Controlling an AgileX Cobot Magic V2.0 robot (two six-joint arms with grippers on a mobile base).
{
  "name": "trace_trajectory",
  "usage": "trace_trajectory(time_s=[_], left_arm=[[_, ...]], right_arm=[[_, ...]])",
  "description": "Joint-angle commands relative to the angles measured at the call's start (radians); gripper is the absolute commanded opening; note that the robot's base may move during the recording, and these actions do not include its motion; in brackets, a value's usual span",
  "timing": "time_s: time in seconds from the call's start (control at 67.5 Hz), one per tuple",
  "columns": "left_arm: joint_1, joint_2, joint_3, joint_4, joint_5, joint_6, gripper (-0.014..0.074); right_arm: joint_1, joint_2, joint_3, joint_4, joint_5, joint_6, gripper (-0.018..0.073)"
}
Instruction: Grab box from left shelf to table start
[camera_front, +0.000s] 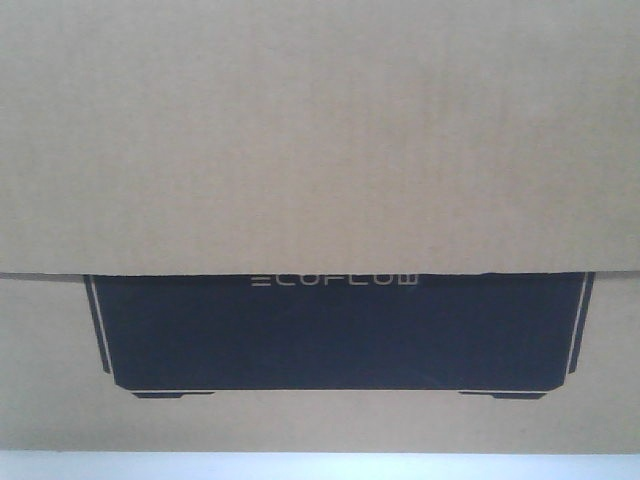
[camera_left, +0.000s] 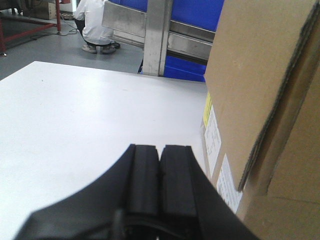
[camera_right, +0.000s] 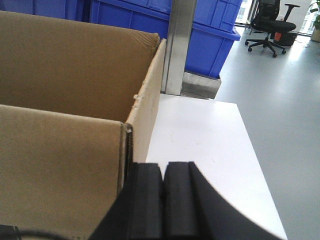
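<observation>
The box (camera_front: 320, 140) is brown corrugated cardboard and fills my front view, its black panel with pale "ECOFLOW" lettering in the lower half; a strip of the white table (camera_front: 320, 467) shows along the bottom edge. It stands on that table, at the right of my left wrist view and the left of my right one. My left gripper (camera_left: 159, 182) has its pads pressed together, holding nothing, just beside the box. My right gripper (camera_right: 163, 200) is likewise closed and empty, near the box's flap

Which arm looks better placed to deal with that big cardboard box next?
Neither clearly: the left gripper sits shut beside one end of the box, the right gripper shut beside the other. It likely needs both.
</observation>
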Motion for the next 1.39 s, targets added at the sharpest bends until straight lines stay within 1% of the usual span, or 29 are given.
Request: trace_trajectory(time_s=[0.0, 0.8, 0.875, 0.919, 0.978, 1.038, 1.141, 1.26, 1.379], left_arm=[[-0.001, -0.015, -0.004, -0.002, -0.121, 0.005, -0.0093], [-0.001, -0.015, -0.004, -0.002, -0.123, 0.005, -0.0093], [-0.001, -0.015, -0.004, -0.002, -0.123, 0.005, -0.0093], [-0.001, -0.015, -0.004, -0.002, -0.123, 0.005, -0.0093], [-0.001, -0.015, -0.004, -0.002, -0.123, 0.005, -0.0093], [-0.001, -0.015, -0.004, -0.002, -0.123, 0.005, -0.0094], [-0.001, -0.015, -0.004, -0.002, -0.123, 0.005, -0.0093], [-0.001, -0.015, -0.004, -0.002, -0.123, 0.005, -0.0093], [-0.001, -0.015, -0.004, -0.002, -0.123, 0.005, -0.0093]], right_arm=[[0.0, 0.012, -0.023, -0.008, -0.092, -0.001, 0.0057], [0.0, 0.012, -0.023, -0.017, -0.093, -0.003, 0.0057], [0.0, 0.012, -0.013, -0.016, -0.113, 0.004, 0.0057], [0.0, 0.012, 0.01, -0.015, -0.146, 0.022, 0.0057], [0.0, 0.012, 0.054, -0.017, -0.202, 0.076, 0.0057], [0.0, 0.012, 0.123, -0.019, -0.299, 0.12, 0.0057], [0.0, -0.002, 0.26, -0.027, -0.458, 0.133, 0.0057], [0.014, -0.083, 0.393, -0.034, -0.545, 0.135, 0.0057], [0.039, -0.077, 0.48, -0.043, -0.626, 0.137, 0.0057]])
